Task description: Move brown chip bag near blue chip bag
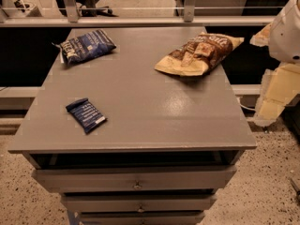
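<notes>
Progress: you have nothing of the move done yet; the brown chip bag [199, 54] lies at the far right corner of the table [154, 107], and the blue chip bag [86, 45] lies at the far left corner, well apart from it
What is left: the whole job, as I judge it: you must reach the brown chip bag, take it, carry it to the left along the far part of the top and put it down just beside the blue one
Gripper: the gripper [275, 95] is off the table, by its right side, below the white arm body; both bags lie on the top, so it holds neither, and it is open
Edges: the brown chip bag has its far end close to the right and back edges; the blue chip bag sits near the back-left edges, so its inner side is the safer place
Open room: between the two bags the top is bare; the small dark-blue packet [86, 115] lies near the front left, well away from this path
</notes>
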Tool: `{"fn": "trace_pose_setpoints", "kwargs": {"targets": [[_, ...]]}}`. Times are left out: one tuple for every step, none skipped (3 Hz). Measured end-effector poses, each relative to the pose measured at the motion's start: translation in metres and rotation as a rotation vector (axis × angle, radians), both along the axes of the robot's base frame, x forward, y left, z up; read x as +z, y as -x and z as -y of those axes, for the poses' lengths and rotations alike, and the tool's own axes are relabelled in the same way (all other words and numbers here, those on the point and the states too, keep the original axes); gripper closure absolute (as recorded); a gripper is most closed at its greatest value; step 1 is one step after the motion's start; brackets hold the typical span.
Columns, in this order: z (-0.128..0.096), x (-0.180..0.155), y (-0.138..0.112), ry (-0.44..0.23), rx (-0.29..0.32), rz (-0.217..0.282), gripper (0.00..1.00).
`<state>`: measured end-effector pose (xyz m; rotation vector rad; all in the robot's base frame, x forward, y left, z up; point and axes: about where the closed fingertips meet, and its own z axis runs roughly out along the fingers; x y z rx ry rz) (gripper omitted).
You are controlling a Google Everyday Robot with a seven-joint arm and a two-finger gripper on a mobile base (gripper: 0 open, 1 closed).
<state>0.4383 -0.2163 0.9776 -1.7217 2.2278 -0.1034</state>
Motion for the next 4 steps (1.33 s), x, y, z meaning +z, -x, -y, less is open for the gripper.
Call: {"fn": "trace_pose_setpoints", "kwargs": {"targets": [[0.0, 0.0, 0.0, 0.0, 0.0, 0.0, 0.0], [-0.007, -0.007, -0.02, -0.056, -0.025, 0.032, 0.0], [-0.024, -0.021, -0.077, -0.152, -0.075, 0.076, 0.0], [-0.041, -0.032, -0.133, -0.254, -0.143, 0.103, 0.0]]}}
